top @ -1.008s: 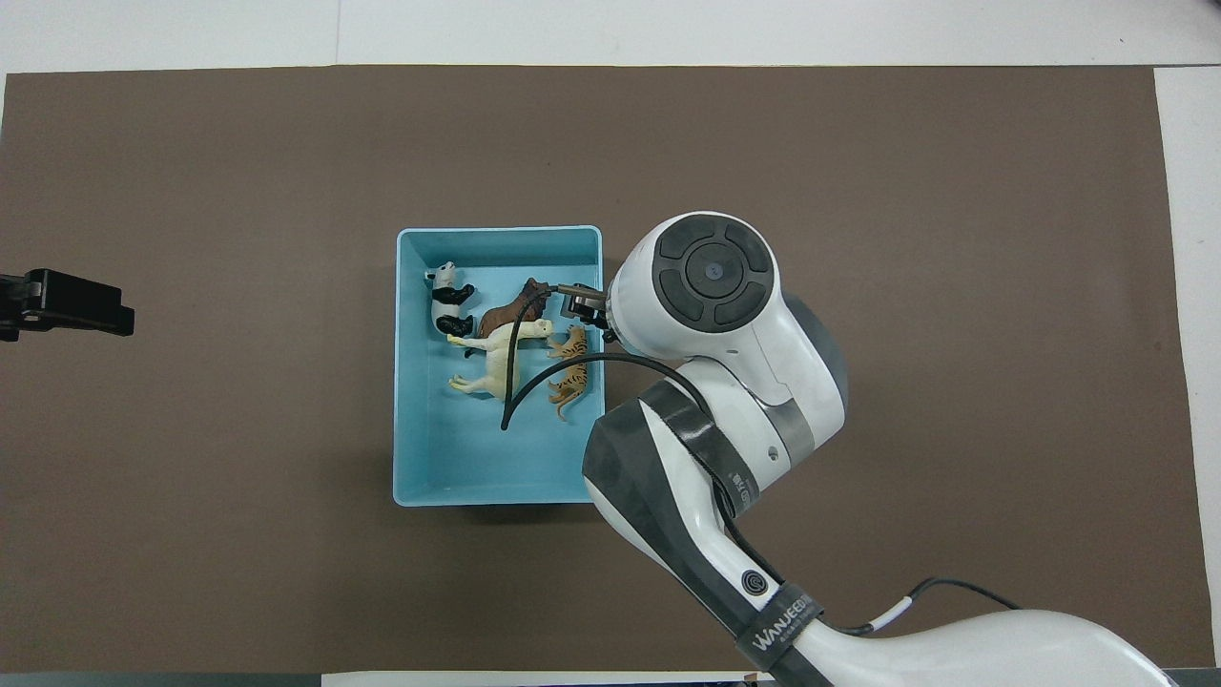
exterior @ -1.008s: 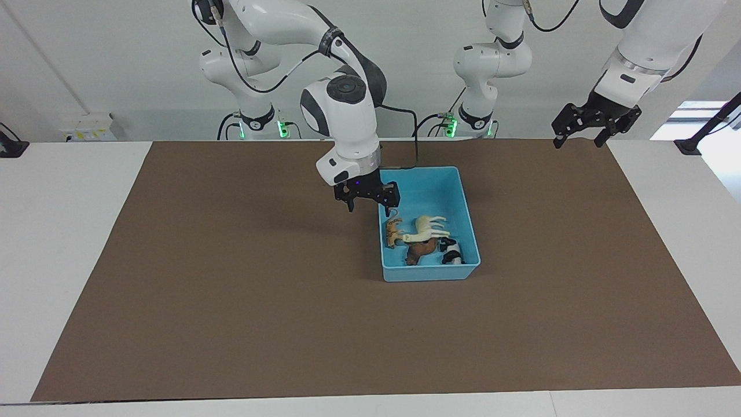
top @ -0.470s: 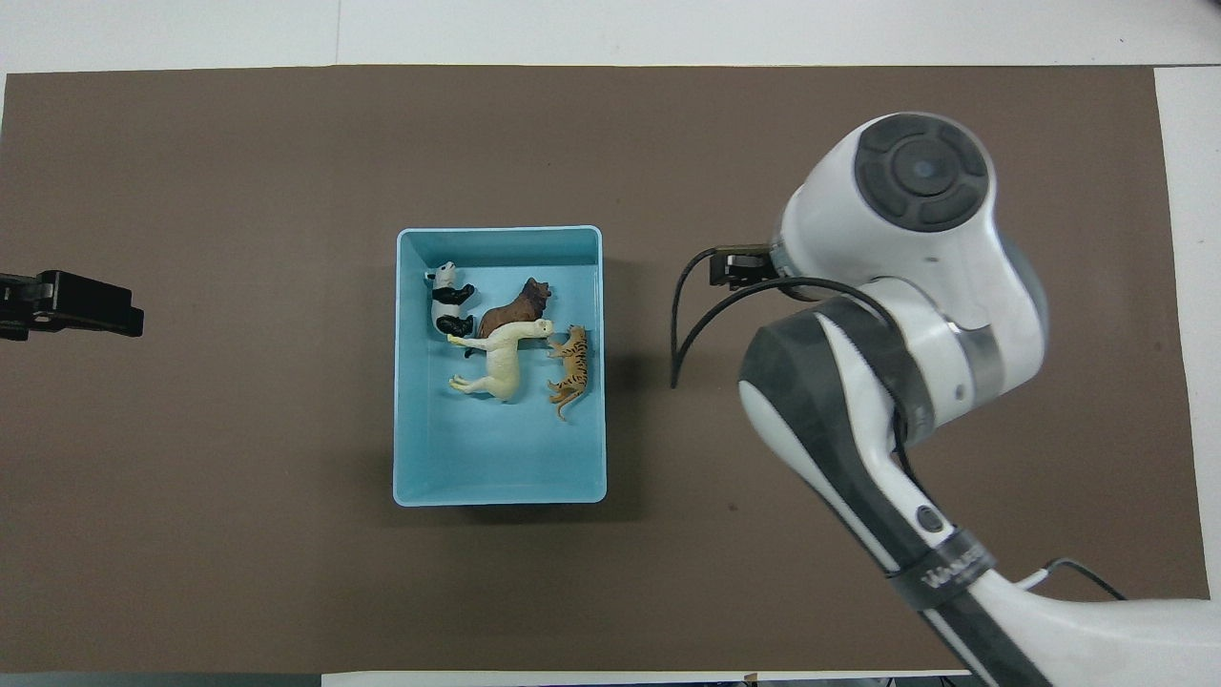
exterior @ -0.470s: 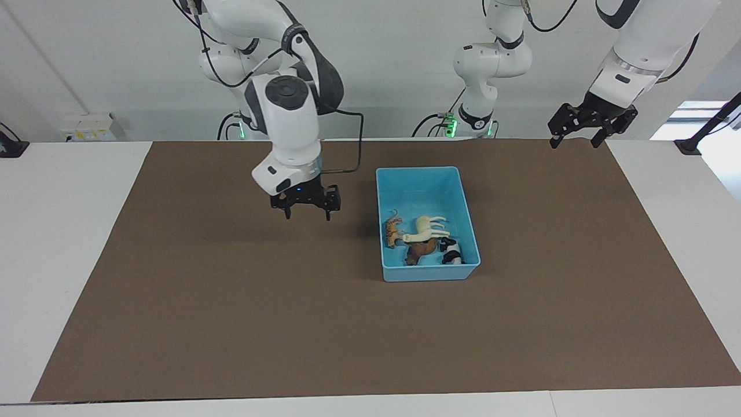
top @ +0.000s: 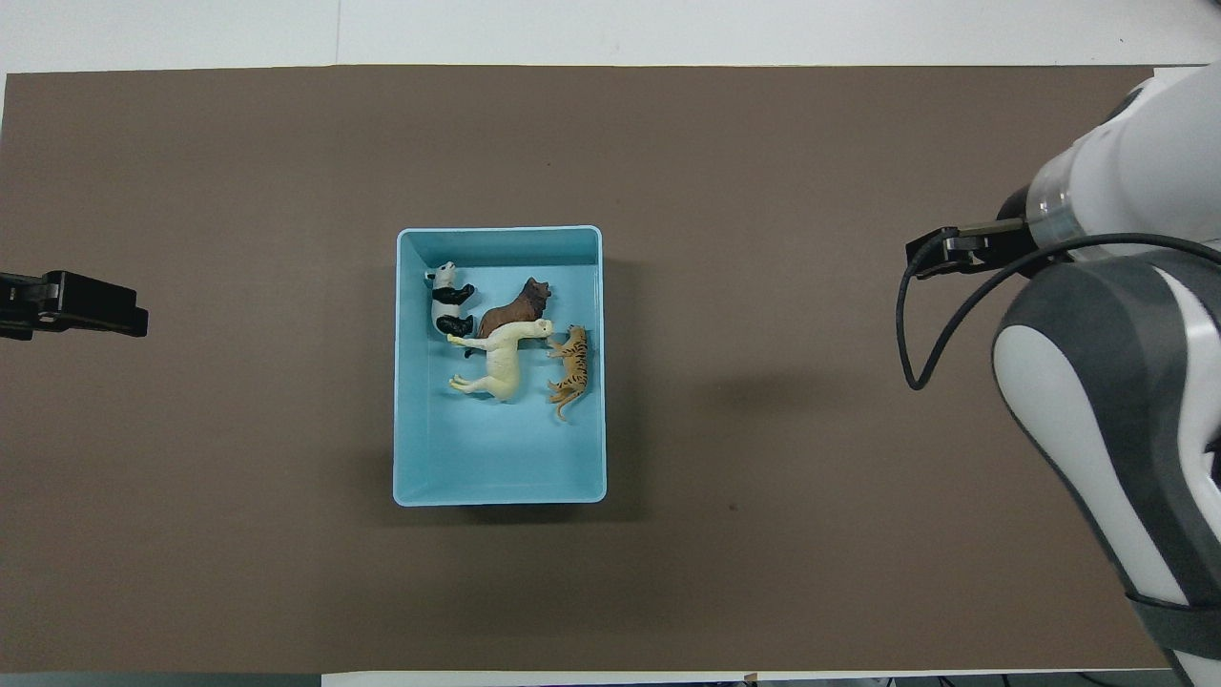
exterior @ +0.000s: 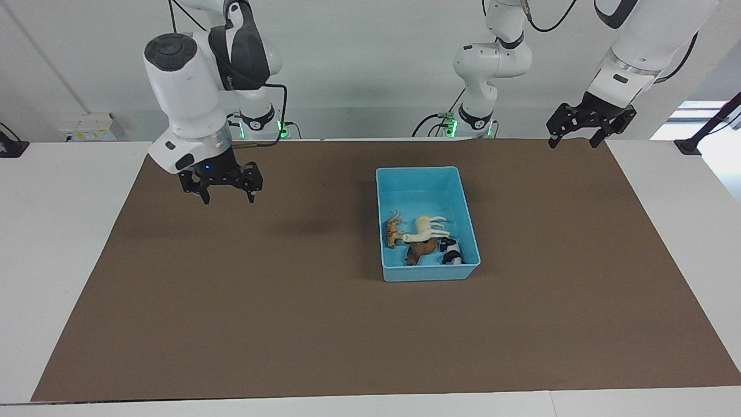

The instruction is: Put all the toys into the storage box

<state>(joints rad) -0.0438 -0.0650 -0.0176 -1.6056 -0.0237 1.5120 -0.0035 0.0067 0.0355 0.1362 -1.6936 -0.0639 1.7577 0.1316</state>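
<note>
The light blue storage box (exterior: 422, 188) (top: 496, 458) stands mid-table on the brown mat. All four toys lie in its half farther from the robots: the cream horse (exterior: 427, 227) (top: 498, 361), the orange tiger (exterior: 394, 231) (top: 572, 367), the brown lion (exterior: 419, 250) (top: 515, 308) and the panda (exterior: 452, 252) (top: 444, 299). My right gripper (exterior: 228, 200) is open and empty, raised over bare mat toward the right arm's end of the table. My left gripper (exterior: 572, 142) (top: 72, 305) is open and empty, waiting raised over the mat's edge at the left arm's end.
The brown mat (exterior: 289, 324) covers most of the white table (exterior: 52, 243). In the overhead view the right arm's wrist and cable (top: 916, 324) hang over the mat at that arm's end.
My right gripper has swung away from the storage box's edge toward the right arm's end of the table, open and empty. The toys and box have not moved; the left gripper barely shifted.
</note>
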